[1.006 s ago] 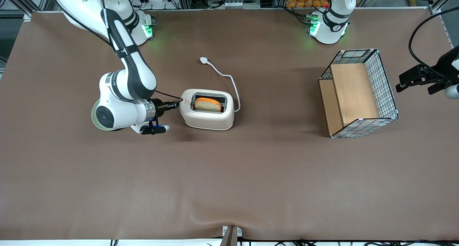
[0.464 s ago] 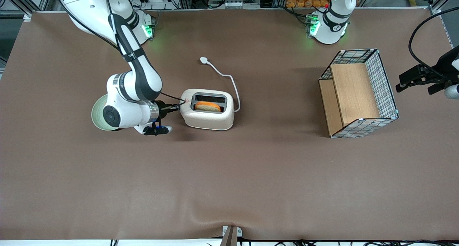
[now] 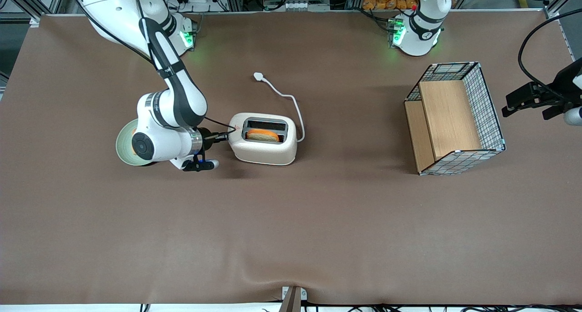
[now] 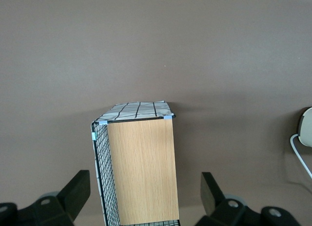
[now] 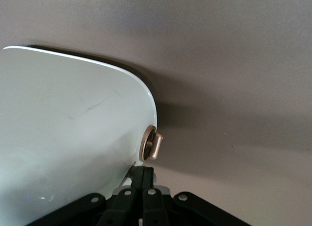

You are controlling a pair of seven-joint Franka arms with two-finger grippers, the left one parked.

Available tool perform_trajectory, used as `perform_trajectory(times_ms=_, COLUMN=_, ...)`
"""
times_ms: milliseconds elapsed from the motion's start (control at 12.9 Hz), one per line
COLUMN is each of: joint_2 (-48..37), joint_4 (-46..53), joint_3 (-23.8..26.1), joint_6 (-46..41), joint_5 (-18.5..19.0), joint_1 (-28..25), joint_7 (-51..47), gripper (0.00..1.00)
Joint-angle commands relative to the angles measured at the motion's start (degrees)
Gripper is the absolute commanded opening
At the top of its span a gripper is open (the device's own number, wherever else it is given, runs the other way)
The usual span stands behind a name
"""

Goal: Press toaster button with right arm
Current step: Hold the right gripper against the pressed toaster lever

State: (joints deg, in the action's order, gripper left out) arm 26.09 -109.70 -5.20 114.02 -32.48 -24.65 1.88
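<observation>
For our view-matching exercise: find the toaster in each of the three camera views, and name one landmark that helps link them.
Front view: the toaster stands mid-table, toast in its slot, the gripper shut at its narrow end.
Right wrist view: its cream side fills the frame beside the toaster button.
Left wrist view: only a rounded edge shows.
Shared landmark: the white cord, also in the left wrist view.

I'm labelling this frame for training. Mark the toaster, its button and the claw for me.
toaster [image 3: 263, 153]: front view, on its cream side wall.
toaster button [image 5: 152, 144]: right wrist view, on the knob sticking out.
claw [image 3: 224, 136]: front view, at the closed black fingertips against the toaster's narrow end.
</observation>
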Motion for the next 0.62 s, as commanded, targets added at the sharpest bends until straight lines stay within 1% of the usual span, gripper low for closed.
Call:
perform_trajectory(times_ms=0, joint_2=1.69, joint_4=-2.36, joint_3=-0.34, joint_6=3.05, joint_5=-1.18, joint_1=-1.98, joint_7=1.38, gripper=0.0)
perform_trajectory(times_ms=232, joint_2=2.04, joint_4=-2.36, joint_3=-0.25, joint_6=3.4, joint_5=-1.18, joint_1=-1.98, joint_7=1.64, gripper=0.0)
perform_trajectory(times_ms=387, joint_2=2.48, joint_4=-2.36, joint_3=-0.25, joint_6=3.4, joint_5=-1.89, joint_1=-1.98, joint_7=2.34, gripper=0.0)
perform_trajectory(times_ms=542, joint_2=2.65, joint_4=-2.36, joint_3=-0.34, joint_6=3.23, joint_5=-3.98, joint_1=-1.8, joint_7=3.74, gripper=0.0)
